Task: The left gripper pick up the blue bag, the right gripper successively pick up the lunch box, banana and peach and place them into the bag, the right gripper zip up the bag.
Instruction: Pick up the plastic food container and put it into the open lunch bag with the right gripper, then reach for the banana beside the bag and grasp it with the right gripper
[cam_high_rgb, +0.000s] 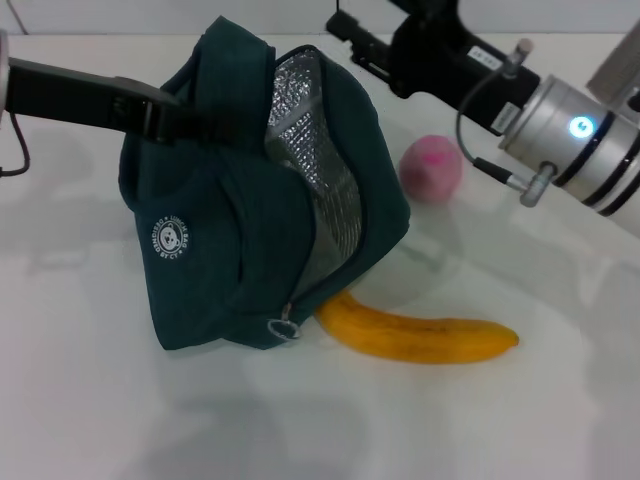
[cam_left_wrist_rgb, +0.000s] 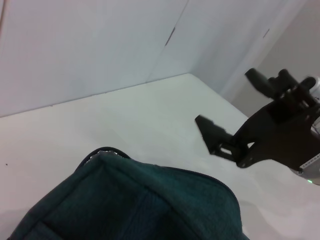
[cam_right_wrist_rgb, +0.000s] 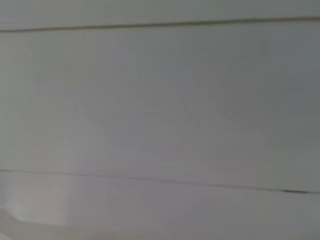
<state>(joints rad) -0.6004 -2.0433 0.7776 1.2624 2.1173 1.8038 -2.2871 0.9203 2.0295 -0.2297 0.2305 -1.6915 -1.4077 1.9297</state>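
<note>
Teal blue bag (cam_high_rgb: 240, 240) grasped by left tool (cam_high_rgb: 185, 125), right tool (cam_high_rgb: 345, 30) above it, grip unclear

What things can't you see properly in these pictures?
- Lunch box: in no view; the blue bag may hide it.
- Left gripper jaws: head view, buried in the bag's handle.
- Right gripper: head view, top edge cuts it.
- Right wrist view: only blank surface.
</note>
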